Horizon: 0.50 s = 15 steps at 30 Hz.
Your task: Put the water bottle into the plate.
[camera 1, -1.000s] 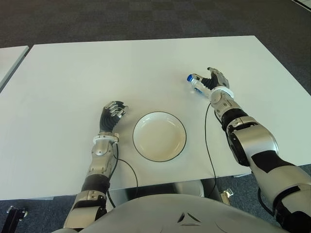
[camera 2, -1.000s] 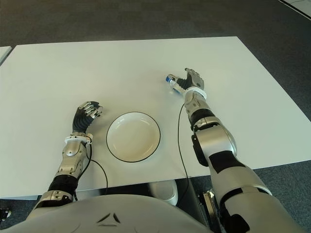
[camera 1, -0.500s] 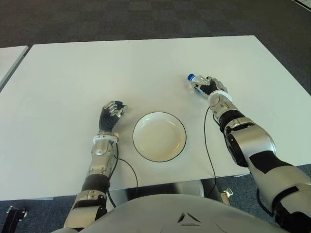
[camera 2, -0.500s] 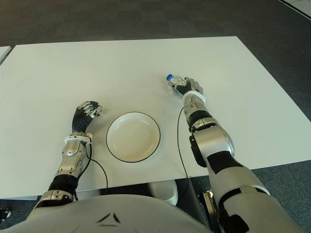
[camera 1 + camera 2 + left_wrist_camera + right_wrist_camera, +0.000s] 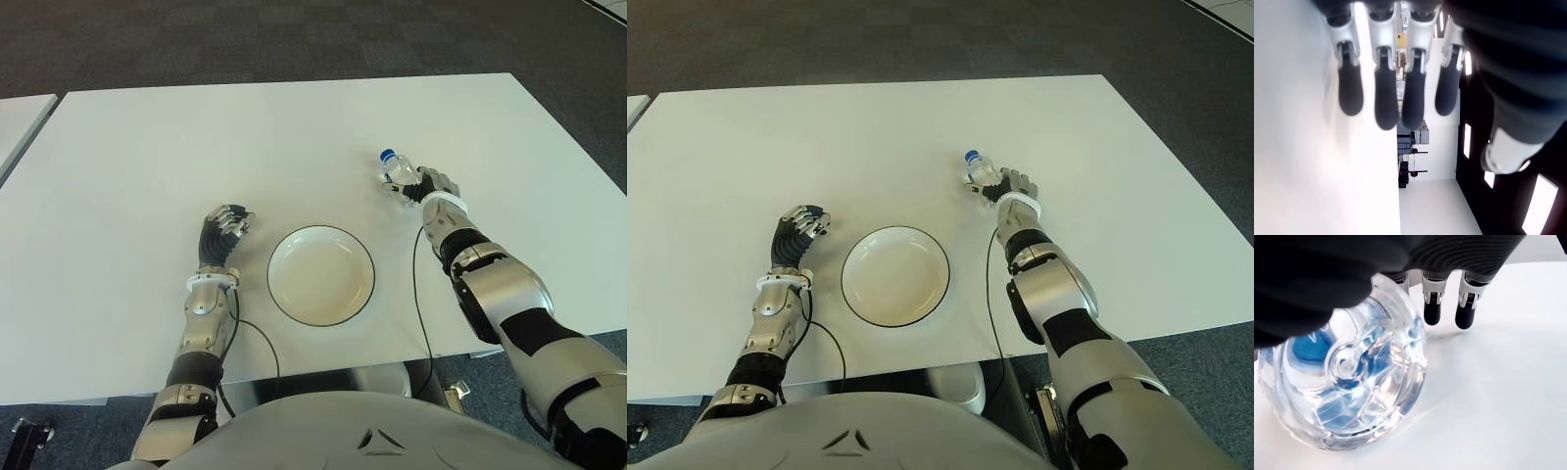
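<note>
The clear water bottle point(image 5: 395, 171) with a blue cap lies on its side on the white table point(image 5: 196, 137), to the right of and beyond the plate. My right hand point(image 5: 423, 185) is open beside its lower part; the right wrist view shows the bottle's base point(image 5: 1347, 382) under the palm with two fingertips point(image 5: 1432, 313) reaching past it. The white plate point(image 5: 294, 245) with a dark rim lies near the table's front edge with nothing in it. My left hand point(image 5: 226, 225) shows just left of the plate, fingers relaxed and holding nothing.
A black cable point(image 5: 419, 294) runs from my right forearm over the table's front edge beside the plate. Another white table's corner point(image 5: 20, 113) shows at far left. Dark carpet surrounds the table.
My right hand came down beside the lying bottle, still open, and the bottle has turned a little. The left hand has not moved.
</note>
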Each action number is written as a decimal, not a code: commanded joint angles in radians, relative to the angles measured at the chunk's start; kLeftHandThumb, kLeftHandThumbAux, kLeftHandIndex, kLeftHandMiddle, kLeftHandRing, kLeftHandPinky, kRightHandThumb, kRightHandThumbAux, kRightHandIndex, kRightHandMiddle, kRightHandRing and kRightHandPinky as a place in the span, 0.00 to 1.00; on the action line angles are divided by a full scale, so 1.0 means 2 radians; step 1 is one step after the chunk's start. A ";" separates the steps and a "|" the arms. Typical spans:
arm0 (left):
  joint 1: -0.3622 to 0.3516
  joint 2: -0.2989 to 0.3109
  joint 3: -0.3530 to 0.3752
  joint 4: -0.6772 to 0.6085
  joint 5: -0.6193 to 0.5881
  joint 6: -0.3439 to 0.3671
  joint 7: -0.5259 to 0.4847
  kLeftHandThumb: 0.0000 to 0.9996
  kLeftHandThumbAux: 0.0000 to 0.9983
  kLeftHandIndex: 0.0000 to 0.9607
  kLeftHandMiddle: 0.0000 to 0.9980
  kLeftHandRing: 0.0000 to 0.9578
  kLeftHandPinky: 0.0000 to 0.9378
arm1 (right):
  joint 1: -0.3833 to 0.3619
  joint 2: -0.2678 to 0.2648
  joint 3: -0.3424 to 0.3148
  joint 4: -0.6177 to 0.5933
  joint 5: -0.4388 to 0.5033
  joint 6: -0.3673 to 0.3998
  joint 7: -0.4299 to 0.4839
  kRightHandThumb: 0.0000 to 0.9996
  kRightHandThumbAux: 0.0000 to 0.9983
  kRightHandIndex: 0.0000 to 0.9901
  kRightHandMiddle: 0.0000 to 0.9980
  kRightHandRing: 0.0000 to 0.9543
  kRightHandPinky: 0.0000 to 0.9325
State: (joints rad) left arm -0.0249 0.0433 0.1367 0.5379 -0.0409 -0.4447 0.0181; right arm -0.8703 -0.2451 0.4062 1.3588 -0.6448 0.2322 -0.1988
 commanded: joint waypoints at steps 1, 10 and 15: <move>0.007 -0.003 0.001 0.014 -0.001 0.011 0.001 0.84 0.68 0.44 0.47 0.52 0.54 | 0.035 0.011 0.026 0.017 -0.018 0.016 0.043 0.56 0.32 0.00 0.00 0.00 0.00; 0.007 -0.002 0.001 0.015 0.002 0.006 0.004 0.84 0.68 0.45 0.46 0.52 0.53 | 0.033 0.012 0.050 0.018 -0.030 0.030 0.077 0.55 0.41 0.15 0.00 0.00 0.00; 0.008 -0.004 0.003 0.013 -0.001 0.009 0.005 0.84 0.68 0.45 0.46 0.52 0.53 | 0.033 0.013 0.055 0.018 -0.032 0.038 0.088 0.58 0.45 0.30 0.00 0.00 0.00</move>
State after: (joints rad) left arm -0.0242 0.0428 0.1397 0.5489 -0.0396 -0.4527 0.0181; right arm -0.8846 -0.2468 0.5023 1.3580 -0.7037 0.2850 -0.0949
